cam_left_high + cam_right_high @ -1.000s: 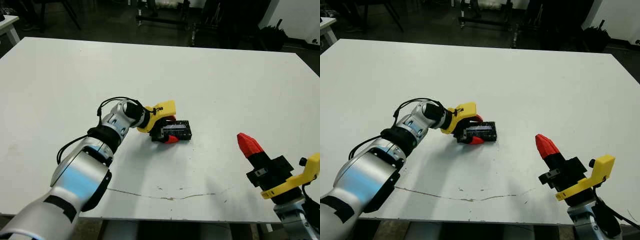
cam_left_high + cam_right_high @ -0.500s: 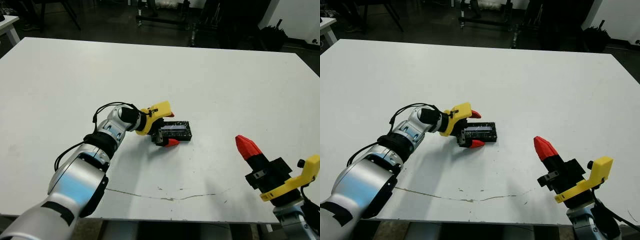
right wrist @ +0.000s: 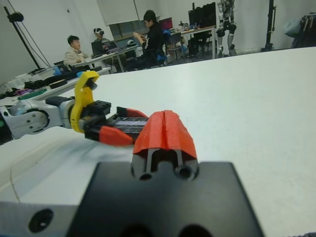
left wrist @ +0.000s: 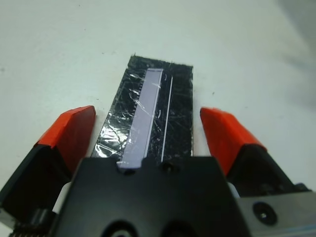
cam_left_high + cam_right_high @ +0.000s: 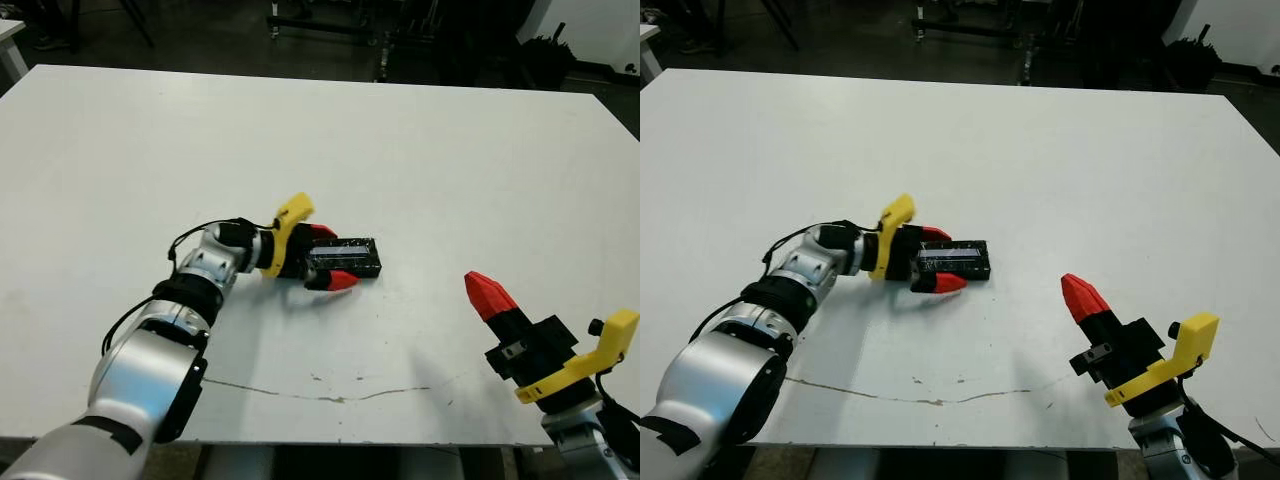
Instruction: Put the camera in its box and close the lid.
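Your left gripper lies low on the white surface, its red fingers spread wide on either side of the box, with a gap at each side. The glossy black box lies flat near the middle of the surface, a pale strip running along its top. Your right gripper hovers well apart near the front right edge, its fingers pressed together on nothing.
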You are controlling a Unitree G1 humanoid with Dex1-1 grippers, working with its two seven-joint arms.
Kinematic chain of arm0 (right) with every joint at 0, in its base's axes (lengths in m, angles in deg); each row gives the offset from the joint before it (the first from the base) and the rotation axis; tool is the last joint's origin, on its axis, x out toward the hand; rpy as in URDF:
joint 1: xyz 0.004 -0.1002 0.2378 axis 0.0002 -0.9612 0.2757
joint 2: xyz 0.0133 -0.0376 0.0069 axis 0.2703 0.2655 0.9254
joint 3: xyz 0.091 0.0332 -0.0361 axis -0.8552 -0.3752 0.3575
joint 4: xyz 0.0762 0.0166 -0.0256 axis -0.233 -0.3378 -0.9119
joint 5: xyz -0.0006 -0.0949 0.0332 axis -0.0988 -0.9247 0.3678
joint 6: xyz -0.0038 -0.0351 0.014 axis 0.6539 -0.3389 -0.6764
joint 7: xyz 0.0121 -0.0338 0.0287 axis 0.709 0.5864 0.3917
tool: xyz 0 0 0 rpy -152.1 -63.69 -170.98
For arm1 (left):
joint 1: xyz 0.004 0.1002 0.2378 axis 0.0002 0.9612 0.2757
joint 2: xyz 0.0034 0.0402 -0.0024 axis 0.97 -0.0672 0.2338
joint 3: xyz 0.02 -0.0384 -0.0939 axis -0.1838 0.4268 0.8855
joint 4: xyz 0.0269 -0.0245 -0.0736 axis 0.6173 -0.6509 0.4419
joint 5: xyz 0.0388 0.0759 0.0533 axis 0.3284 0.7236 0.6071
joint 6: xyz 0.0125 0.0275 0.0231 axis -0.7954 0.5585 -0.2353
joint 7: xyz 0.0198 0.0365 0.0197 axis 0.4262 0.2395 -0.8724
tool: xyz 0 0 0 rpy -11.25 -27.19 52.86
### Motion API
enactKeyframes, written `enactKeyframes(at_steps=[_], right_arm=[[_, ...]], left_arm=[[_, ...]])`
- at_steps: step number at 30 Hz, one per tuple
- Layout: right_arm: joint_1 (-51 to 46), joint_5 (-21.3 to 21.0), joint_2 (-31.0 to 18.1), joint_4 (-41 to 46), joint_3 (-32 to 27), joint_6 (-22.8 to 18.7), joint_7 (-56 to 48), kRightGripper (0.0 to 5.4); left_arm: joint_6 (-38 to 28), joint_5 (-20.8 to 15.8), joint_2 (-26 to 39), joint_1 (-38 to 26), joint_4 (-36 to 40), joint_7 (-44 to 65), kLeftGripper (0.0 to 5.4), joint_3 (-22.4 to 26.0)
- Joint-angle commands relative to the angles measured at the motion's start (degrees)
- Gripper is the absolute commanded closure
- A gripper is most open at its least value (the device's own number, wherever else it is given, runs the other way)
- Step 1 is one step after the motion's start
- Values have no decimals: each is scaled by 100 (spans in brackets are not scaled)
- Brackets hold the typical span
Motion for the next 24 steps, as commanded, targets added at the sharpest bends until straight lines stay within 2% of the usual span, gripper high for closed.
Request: enactKeyframes(at_steps=[1, 8, 11, 14, 17, 19, 21, 24], right_arm=[[38, -28, -25, -48, -5, 19, -8, 540], [52, -15, -16, -38, 53, -24, 33, 540], [73, -104, -13, -88, 75, 107, -39, 540], [105, -62, -5, -135, 87, 111, -89, 540], [141, -139, 28, -159, 101, 173, -66, 540], [170, -195, 103, -148, 99, 177, 82, 540], [207, -336, 243, -52, 82, 89, 476, 540], [280, -885, 506, 319, 82, -269, 1599, 540]], left_arm=[[555, -334, 292, 193, 1060, -58, 1, 231], [1140, -1085, 908, 655, 2872, -308, 1, 801], [1171, -1416, 1253, 766, 3355, -241, 1, 1058], [1184, -1584, 1691, 893, 3822, -311, 1, 1287], [1191, -1924, 1865, 1126, 4104, -575, 1, 1720], [1345, -2132, 1692, 1459, 4517, -1280, 1, 2080], [1278, -2061, 1269, 2009, 5222, -2419, 9, 2357], [491, -1769, 572, 2733, 5704, -3438, 42, 2368]])
